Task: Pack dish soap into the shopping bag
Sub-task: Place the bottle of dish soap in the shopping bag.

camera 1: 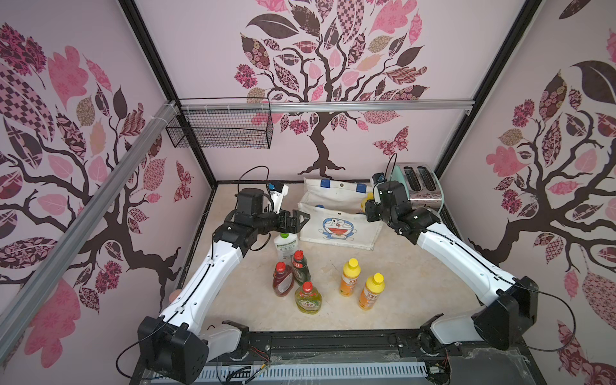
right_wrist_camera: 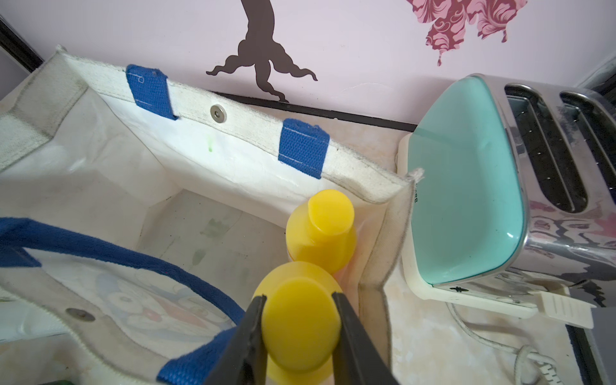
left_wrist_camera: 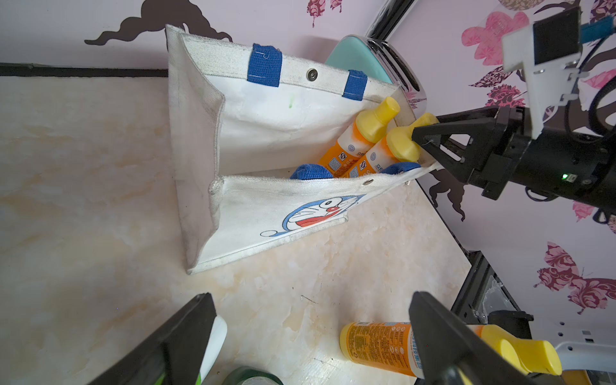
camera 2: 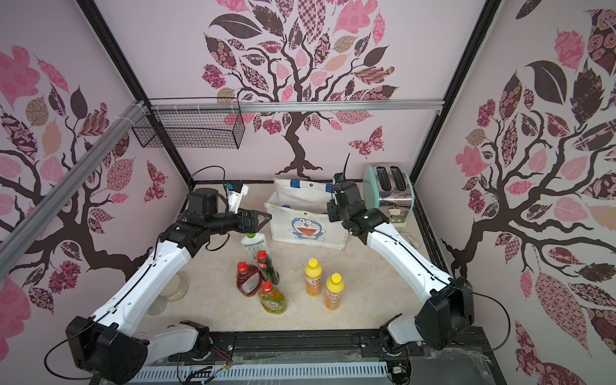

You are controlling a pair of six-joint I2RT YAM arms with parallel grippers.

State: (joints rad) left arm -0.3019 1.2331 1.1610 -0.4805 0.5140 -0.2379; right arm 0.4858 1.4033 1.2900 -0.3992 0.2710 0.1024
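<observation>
Bottle [left_wrist_camera: 373,160] orange, cap [right_wrist_camera: 301,321] yellow, inside white bag [right_wrist_camera: 233,160], right fingers [right_wrist_camera: 248,336] gripping cap.

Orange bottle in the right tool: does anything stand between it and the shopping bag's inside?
Nothing visible does. The orange bottle, held at its cap by the right tool, is already inside the shopping bag, beside a second orange bottle. Whether it touches the bottom is hidden.

Soft, even daylight fills my cell, and shadows are faint. Both top views bow at the edges. The toaster [right_wrist_camera: 566,240] chrome mirrors the wall, and my right fingertips [right_wrist_camera: 246,340] seem slightly blurred up close.
</observation>
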